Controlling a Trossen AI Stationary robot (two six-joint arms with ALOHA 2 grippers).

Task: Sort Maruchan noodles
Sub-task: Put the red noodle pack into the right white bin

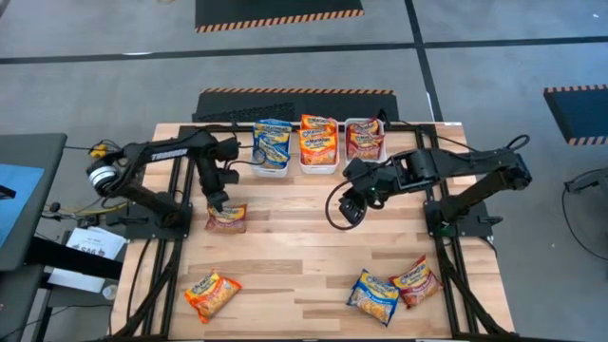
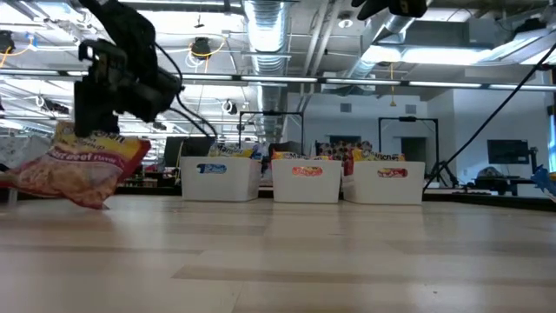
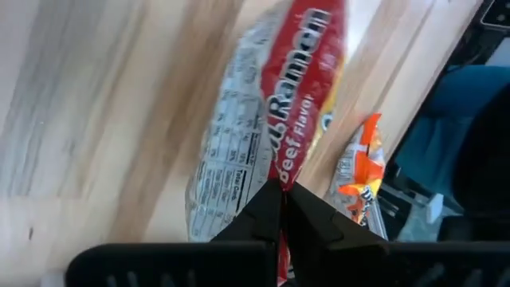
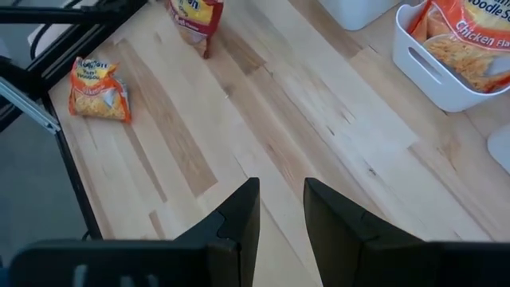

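Left gripper (image 1: 218, 201) was clamped shut on the far edge of a dark red beef ramen packet (image 1: 226, 218), at the table's (image 1: 304, 256) left-middle; low view showed the pkt tilted, one end raised, other end near the wood. Right gripper (image 1: 350, 207) hovered mid-table w/ fingers part open, holding nothing. Three white trays (image 1: 319, 161) sat in a row at the far edge, each w/ noodles inside: blue, orange, dark red. Loose pkts remained: orange one (image 1: 211, 294) near-left, blue one (image 1: 372, 296) & red one (image 1: 415, 280) near-right. Judged light, crinkly, slippery film w/ a brittle noodle block inside; best pinched at the flat sealed end seam, not squeezed across the block.
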